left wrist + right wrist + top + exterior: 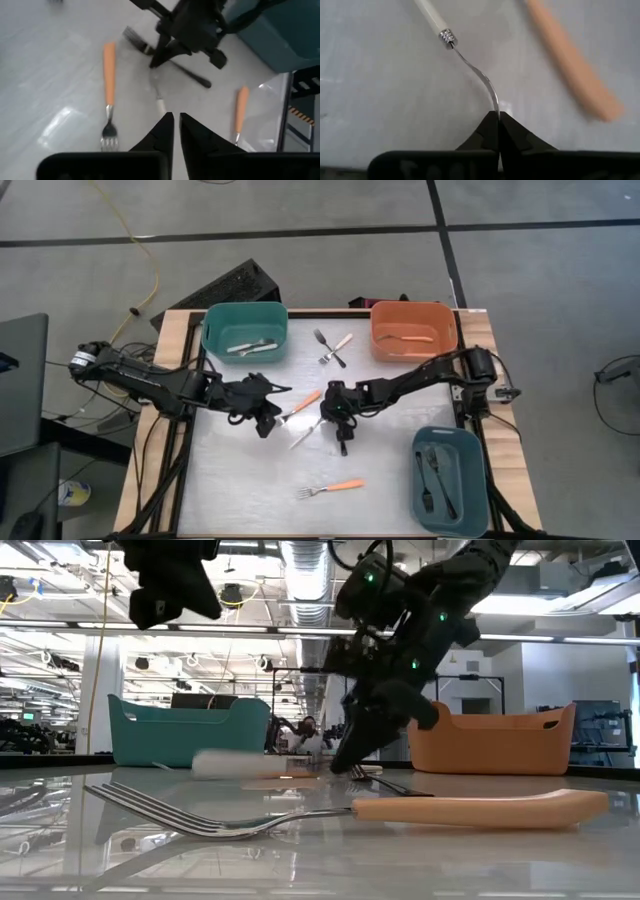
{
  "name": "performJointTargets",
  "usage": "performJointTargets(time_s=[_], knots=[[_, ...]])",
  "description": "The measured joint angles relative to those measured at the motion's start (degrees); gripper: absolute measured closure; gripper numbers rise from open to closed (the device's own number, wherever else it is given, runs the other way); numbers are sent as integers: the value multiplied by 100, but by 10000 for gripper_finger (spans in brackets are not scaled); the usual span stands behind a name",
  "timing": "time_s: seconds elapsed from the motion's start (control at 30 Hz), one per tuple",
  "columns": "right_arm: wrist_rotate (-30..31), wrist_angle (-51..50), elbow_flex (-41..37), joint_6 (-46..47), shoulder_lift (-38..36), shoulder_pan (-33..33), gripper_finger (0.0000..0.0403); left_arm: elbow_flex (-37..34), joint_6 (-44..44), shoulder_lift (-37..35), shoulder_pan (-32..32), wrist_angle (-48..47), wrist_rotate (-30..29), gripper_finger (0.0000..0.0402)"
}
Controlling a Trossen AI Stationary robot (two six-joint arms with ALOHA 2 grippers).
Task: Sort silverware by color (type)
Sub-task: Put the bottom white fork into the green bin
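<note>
The right gripper (498,116) jaws are clamped on the metal neck of the white-handled fork (432,16) lying mid-bench. Lift vertically, keeping clear of the adjacent orange-handled fork (572,62). Left gripper (175,117) jaws closed, empty.

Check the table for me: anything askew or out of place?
Nothing looks spilled or damaged. Loose forks lie scattered at odd angles, awaiting sorting. The right gripper jaws are pinched on the white-handled fork by its tine end rather than its handle.
</note>
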Motion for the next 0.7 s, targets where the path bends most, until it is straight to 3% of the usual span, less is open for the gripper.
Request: performJointTargets(time_s=[0.23,0.47,0.7], knots=[[15,-374,2,15,-598,17,384,9,126,132,38,479,-346,303],[41,-438,7,570,-1129,-151,384,9,715,883,189,1036,-304,206],[218,-755,7,785,-1300,-421,384,7,1113,1436,421,1308,58,162]])
